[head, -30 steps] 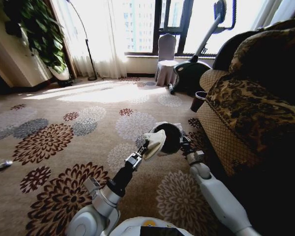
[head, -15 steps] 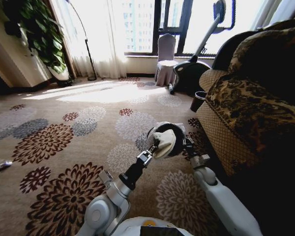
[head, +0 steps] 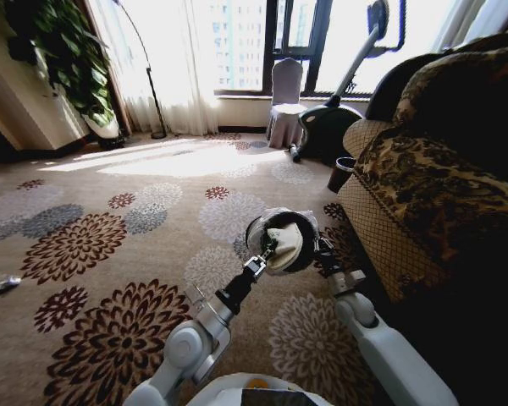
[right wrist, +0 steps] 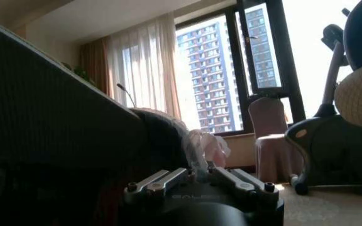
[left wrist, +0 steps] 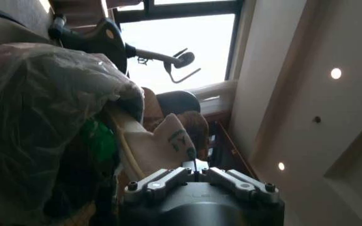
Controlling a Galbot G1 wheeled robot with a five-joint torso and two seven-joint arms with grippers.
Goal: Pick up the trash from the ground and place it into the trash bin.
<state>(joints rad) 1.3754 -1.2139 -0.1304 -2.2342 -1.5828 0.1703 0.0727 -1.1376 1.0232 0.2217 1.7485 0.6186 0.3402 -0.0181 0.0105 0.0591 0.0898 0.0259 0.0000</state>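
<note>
1. Trash lay in more than one place: a small clear bottle [head: 0, 286] sat on the carpet [head: 85, 338] at the far left edge, well apart from both arms, at about nine o'clock from the bin.
2. Left gripper [head: 267, 251] was clenched on a cream-white crushed paper bowl, its jaws pinching one thin edge of it; the left wrist view showed the same bowl [left wrist: 152, 141] standing out straight from the closed jaws.
3. That bowl hung at the mouth of the trash bin [head: 281, 239], which was tipped so its opening faced the robot; whether the bowl touched the liner I could not tell.
4. Clear liner [left wrist: 49, 122] bulged around the bin's rim beside the bowl, and something green [left wrist: 99, 141] showed inside, likely a wrapper already binned.
5. Right gripper [head: 322, 247] sat at about three o'clock on the bin, its jaws shut on a bunched fold of the liner [right wrist: 201, 147] at the rim.
6. Judged by its look, the bowl would be light but fairly stiff, apt to drop freely on release, so an edge pinch suited it.
7. The liner looked thin and slippery, so a hold at the rim, wall and liner together, would be surer.
8. A sofa [head: 432, 194] stood at the right, just beside the right arm.
</note>
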